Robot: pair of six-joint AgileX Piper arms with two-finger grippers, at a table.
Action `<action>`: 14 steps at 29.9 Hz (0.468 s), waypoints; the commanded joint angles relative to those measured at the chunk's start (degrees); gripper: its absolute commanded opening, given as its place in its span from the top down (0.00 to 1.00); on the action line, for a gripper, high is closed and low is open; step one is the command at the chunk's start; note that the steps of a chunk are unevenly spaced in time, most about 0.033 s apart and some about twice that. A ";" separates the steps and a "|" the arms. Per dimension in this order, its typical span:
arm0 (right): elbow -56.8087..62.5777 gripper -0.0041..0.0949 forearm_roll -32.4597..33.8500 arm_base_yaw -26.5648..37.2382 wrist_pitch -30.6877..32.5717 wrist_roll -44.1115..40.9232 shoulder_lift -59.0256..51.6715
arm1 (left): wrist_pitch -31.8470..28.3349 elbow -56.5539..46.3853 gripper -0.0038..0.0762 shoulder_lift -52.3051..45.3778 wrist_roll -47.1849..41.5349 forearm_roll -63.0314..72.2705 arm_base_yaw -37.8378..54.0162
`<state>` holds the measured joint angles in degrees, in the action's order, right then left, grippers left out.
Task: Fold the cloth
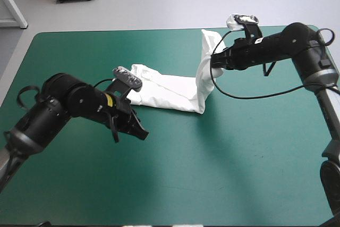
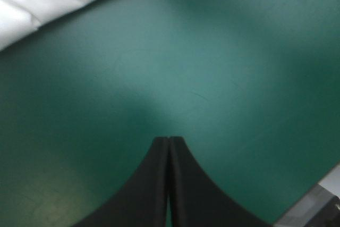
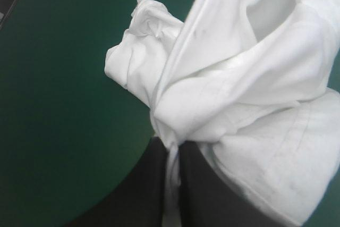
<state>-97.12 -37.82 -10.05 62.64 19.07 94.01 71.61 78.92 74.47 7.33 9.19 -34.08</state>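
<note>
Both jaws closed, right on T-shirt [image 3: 255, 78], plain only from wrist view, left seemingly empty.

T-shirt [image 1: 170, 91], white, partly folded into a long narrow band on the teal-green tabletop [image 1: 223, 174], in the tabletop's far half, near its middle. One end lies flat and bunched toward the tabletop's left side; band runs rightward, then bends up off the tabletop at a crease and rises as a lifted strip toward the tabletop's far edge. Raised part pinched between the black fingers of the right gripper [image 3: 172, 147], fabric gathered and wrinkled at the pinch, a rolled lump sticking out beside it
</note>
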 commanded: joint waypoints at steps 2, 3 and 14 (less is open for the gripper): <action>-1.88 0.98 -3.61 -3.60 -4.93 1.58 0.24 | 1.93 -4.17 0.98 -8.97 -1.18 5.48 -0.01; -1.88 0.98 -3.67 -4.35 -5.46 1.68 0.99 | 2.03 -4.74 0.98 -9.73 -1.18 6.00 -0.01; -3.17 0.98 -4.67 -14.31 -15.15 4.46 8.78 | 1.92 -5.78 0.98 -11.33 -1.18 17.32 -0.01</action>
<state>-97.36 -39.44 -22.81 51.65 22.53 104.08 72.09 71.69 64.20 6.66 22.20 -34.08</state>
